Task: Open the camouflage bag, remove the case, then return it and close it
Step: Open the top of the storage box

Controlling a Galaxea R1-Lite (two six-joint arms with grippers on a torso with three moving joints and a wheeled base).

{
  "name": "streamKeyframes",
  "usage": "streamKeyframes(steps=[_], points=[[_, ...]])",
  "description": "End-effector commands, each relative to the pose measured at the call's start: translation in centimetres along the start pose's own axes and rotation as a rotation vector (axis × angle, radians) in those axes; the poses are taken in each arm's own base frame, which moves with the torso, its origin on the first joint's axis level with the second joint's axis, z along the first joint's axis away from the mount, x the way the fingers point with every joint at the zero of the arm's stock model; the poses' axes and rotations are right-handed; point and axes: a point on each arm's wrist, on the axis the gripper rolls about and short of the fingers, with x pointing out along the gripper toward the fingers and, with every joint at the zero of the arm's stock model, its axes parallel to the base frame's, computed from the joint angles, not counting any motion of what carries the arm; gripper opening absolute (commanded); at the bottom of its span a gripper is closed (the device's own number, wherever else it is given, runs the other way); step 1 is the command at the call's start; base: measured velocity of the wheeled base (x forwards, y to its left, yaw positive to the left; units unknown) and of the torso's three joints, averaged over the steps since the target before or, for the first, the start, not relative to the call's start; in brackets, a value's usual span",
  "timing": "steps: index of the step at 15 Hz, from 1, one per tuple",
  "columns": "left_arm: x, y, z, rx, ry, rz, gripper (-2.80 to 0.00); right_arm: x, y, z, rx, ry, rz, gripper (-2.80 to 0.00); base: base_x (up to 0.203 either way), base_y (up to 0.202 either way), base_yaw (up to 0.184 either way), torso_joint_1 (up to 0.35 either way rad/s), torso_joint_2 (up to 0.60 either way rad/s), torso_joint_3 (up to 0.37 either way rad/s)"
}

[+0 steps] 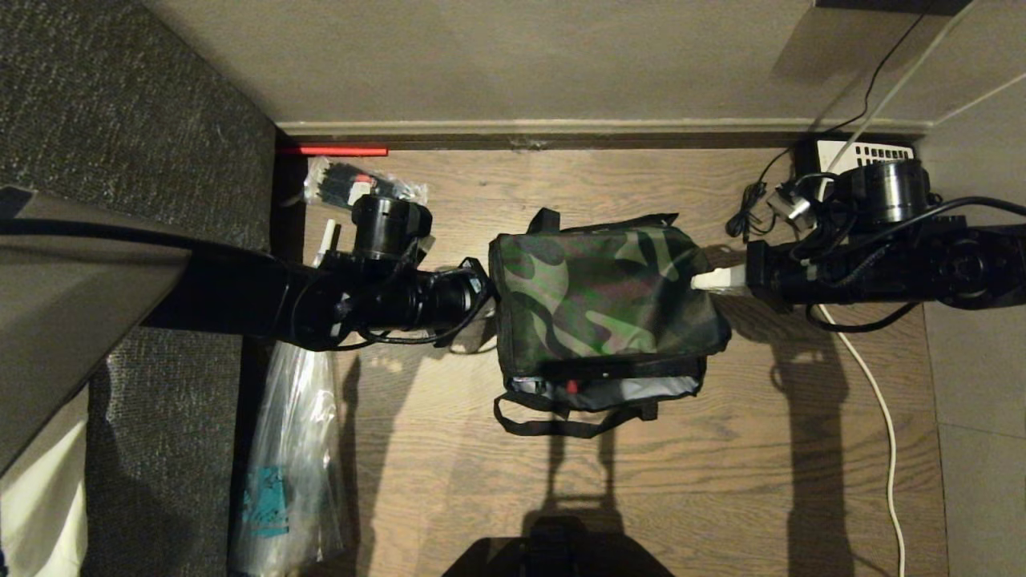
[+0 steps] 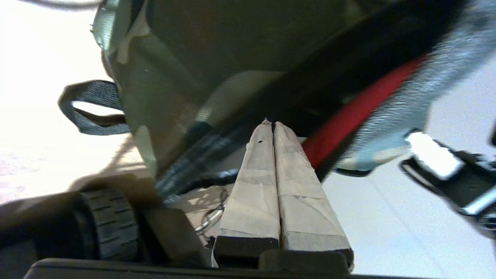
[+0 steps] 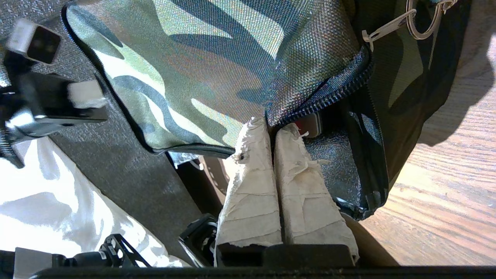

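Note:
The camouflage bag stands on the wooden floor between my two arms. Its lid is slightly lifted along the near edge, showing silvery lining. In that gap lies a dark strip of the case with a small red spot; the rest of the case is hidden inside. My right gripper is at the bag's right side, and the right wrist view shows it shut on the lid's zip edge. My left gripper is shut with nothing between its fingers, its tips at the bag's left side below the black lid edge.
Clear plastic bags lie to the left and at the back left. A white slotted box with black cords sits at the back right, and a white cable runs down the floor. Grey upholstery borders the left, a wall the back.

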Motion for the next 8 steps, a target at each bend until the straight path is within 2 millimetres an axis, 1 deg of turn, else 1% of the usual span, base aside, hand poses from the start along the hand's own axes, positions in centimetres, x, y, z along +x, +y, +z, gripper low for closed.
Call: streamKeyframes(steps=[1, 8], points=[[-1.16, -1.15, 0.21, 0.006, -0.019, -0.03, -2.8, -0.13, 0.16, 0.06, -0.001, -0.001, 0.005, -2.8, 0.0, 0.0, 0.0, 0.0, 0.0, 0.0], [-1.12, -1.19, 0.08, 0.007, -0.017, -0.031, -2.8, -0.02, 0.07, 0.06, -0.001, -0.002, 0.005, -2.8, 0.0, 0.0, 0.0, 0.0, 0.0, 0.0]])
